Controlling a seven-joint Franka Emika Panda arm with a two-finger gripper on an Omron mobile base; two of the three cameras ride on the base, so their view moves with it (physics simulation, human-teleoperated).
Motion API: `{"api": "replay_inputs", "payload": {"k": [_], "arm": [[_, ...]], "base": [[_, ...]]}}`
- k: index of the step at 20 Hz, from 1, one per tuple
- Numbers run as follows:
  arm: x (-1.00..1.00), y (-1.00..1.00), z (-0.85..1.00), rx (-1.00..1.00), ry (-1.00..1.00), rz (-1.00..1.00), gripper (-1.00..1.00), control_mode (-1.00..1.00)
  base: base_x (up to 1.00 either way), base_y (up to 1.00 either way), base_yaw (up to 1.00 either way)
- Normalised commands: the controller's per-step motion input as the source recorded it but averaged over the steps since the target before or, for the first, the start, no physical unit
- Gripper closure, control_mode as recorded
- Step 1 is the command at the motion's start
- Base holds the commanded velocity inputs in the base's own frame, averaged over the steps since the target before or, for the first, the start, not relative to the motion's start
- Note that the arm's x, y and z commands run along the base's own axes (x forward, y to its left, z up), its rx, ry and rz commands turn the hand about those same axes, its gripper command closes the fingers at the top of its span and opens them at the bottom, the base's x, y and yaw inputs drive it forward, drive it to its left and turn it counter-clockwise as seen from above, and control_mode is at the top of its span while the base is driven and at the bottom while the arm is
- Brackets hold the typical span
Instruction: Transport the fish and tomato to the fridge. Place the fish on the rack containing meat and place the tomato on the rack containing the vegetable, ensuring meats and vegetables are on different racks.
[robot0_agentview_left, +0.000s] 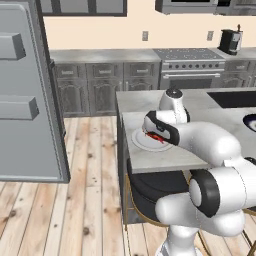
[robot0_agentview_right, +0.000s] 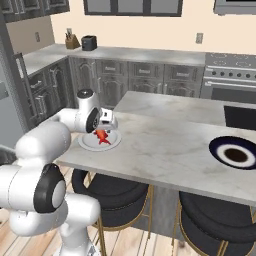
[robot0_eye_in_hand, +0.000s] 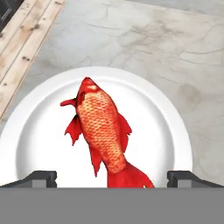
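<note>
fish (robot0_eye_in_hand: 103, 131) on plate (robot0_eye_in_hand: 35, 131) | plate on counter (robot0_eye_in_hand: 175, 52) near edge

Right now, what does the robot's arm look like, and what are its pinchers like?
The arm is glossy white, made of fat rounded tube sections with black bands at the joints and a dark grey round cap on one. The gripper has two small, dark, blocky fingertips. No cables or markings show.

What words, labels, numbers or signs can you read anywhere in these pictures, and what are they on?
None can be read.
The fish, its white plate, the marble counter and the fridge door carry no print.
The oven front shows only blurred knobs.
</note>
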Motion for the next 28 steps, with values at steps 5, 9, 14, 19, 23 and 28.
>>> {"api": "replay_inputs", "payload": {"k": [5, 9, 14, 19, 23, 28], "arm": [[0.02, 0.00, -0.18, 0.00, 0.06, 0.00, -1.00, -1.00], [0.13, 0.00, -0.22, 0.00, 0.02, 0.00, -1.00, -1.00], [0.26, 0.00, -0.26, 0.00, 0.00, 0.00, -1.00, -1.00], [0.17, 0.00, -0.27, 0.00, 0.00, 0.01, -1.00, -1.00], [0.14, 0.00, -0.25, 0.00, 0.00, 0.01, -1.00, -1.00], [0.04, 0.01, -0.33, 0.00, 0.00, 0.00, -1.00, -1.00]], "base": [[0.00, 0.00, 0.00], [0.00, 0.00, 0.00], [0.00, 0.00, 0.00], [0.00, 0.00, 0.00], [0.00, 0.00, 0.00], [0.00, 0.00, 0.00]]}}
